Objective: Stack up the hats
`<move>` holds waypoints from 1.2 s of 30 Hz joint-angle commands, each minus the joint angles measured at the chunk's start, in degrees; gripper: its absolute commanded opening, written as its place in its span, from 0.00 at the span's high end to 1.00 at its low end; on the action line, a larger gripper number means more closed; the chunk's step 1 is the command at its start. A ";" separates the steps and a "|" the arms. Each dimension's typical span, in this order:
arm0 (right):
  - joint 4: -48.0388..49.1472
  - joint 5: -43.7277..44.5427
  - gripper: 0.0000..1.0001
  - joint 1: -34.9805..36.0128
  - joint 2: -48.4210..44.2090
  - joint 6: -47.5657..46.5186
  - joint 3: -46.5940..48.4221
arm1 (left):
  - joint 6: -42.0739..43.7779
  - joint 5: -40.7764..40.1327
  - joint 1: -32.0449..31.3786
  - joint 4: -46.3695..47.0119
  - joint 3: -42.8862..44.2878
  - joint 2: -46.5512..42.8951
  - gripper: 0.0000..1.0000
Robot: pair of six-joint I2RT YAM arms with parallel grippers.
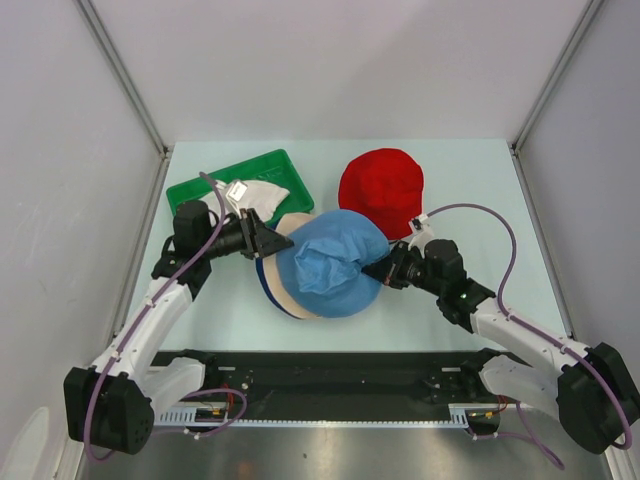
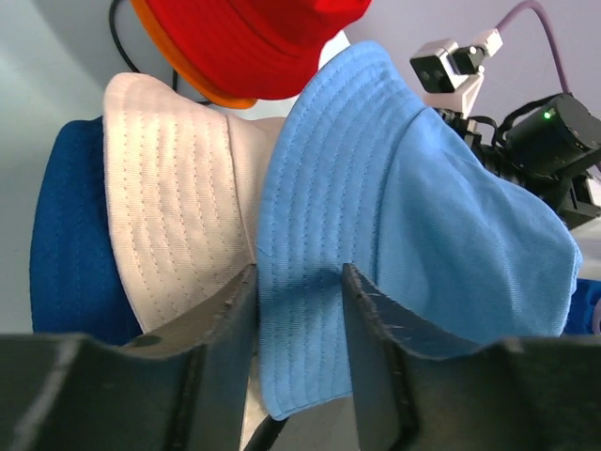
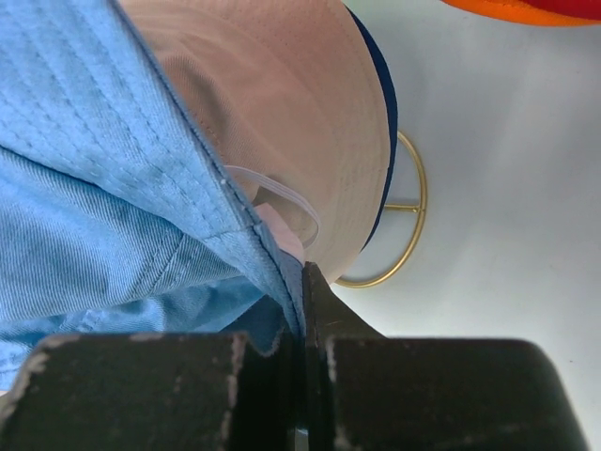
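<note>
Grey walls box in the pale bench I work on. At its far left, a green plastic tray holds a crumpled white fabric bucket hat, which looks untouched so far.

Next comes my left gripper. Its jaws stand apart, straddling the brim of the light blue cotton bucket hat, and I see no bite on the cloth. That hat lies mid-bench, draped over a beige stitched bucket hat, which sits on a navy fabric bucket hat. Only slivers of those two show at the left and near side.

I judge three hats roughly piled, with the top one not yet settled. Its crown is slumped and wrinkled, its brim is skewed, and its right edge is drawn to a point. That point is in my right gripper, whose jaws are pressed together on the light blue hem. A gold wire hoop peeks out past the pile's edge in the right wrist view.

Farther right and just behind the pile, a red fabric bucket hat sits domed over an orange bucket hat, of which only the rim shows.

Left to do, I reckon: square up the blue hat, then bring the red-and-orange pair and the white hat onto one stack.
</note>
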 commanded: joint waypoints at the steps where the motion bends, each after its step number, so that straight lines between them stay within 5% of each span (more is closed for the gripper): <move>1: 0.58 1.64 1.00 -0.10 -1.09 -1.02 0.42 | -0.27 5.00 0.00 1.94 -0.09 0.56 0.63; 10: -0.48 2.25 1.00 0.78 -1.09 -1.63 1.56 | -0.97 5.01 0.08 3.00 -0.45 1.00 1.00; 18: -7.67 3.83 0.90 2.45 -5.03 -3.65 4.11 | -2.73 1.67 1.14 2.30 2.89 -2.95 1.00; 22: -8.13 3.40 0.58 2.62 -6.71 -4.53 3.85 | -1.41 -0.53 2.28 -0.51 3.86 -3.75 1.00; 25: -6.02 1.91 0.47 2.80 -6.54 -5.15 3.41 | -1.58 -0.62 3.51 -1.04 3.60 -3.40 1.00; 36: -6.19 3.48 0.40 4.29 -6.27 -5.67 2.62 | -0.71 -1.32 6.67 -3.42 4.48 -4.89 1.00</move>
